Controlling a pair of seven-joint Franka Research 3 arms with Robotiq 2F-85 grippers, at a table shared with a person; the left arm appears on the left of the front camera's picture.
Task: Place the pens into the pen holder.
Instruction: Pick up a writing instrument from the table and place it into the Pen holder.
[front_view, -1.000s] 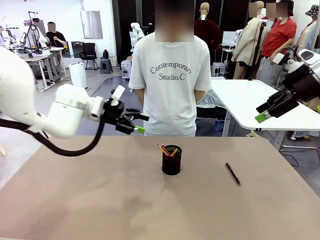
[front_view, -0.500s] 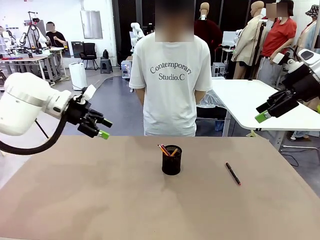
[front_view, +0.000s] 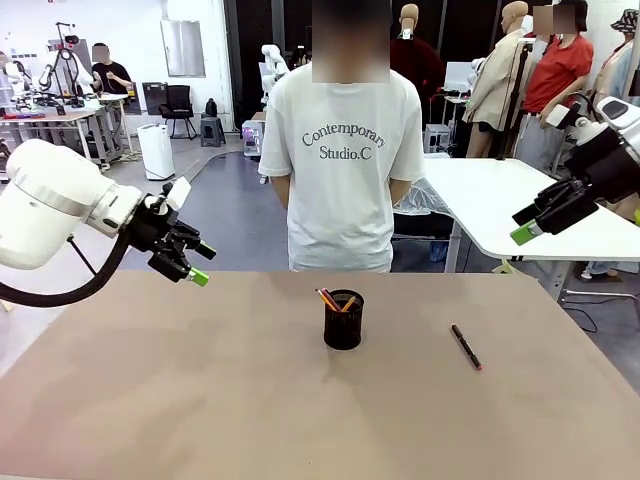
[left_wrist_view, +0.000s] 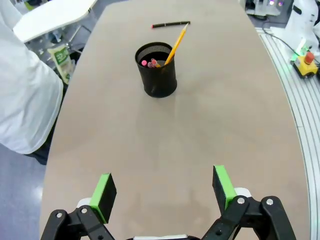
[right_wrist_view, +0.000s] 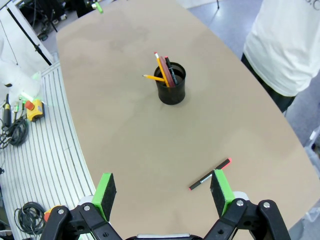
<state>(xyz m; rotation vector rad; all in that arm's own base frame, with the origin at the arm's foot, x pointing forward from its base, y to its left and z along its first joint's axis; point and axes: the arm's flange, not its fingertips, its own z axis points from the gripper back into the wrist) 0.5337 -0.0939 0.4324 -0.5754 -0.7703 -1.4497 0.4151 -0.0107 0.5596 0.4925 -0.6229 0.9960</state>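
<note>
grey floor (front_view: 235, 215), white table (front_view: 500, 200) at right, black office chair (front_view: 180, 103) far left.

The left arm is brought in from the left, with the left gripper (front_view: 204, 265) raised at the far left and angled down towards the right, jaws spread wide and empty. The right gripper (front_view: 522, 225) is held high at the far right, jaws likewise spread, nothing gripped

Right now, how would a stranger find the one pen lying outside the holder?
Start at the wide brown table. Near its middle stands a small black wire-mesh cup holding other pens. To the robot's right of it lies a thin black pen with a red tip, flat and alone.
</note>
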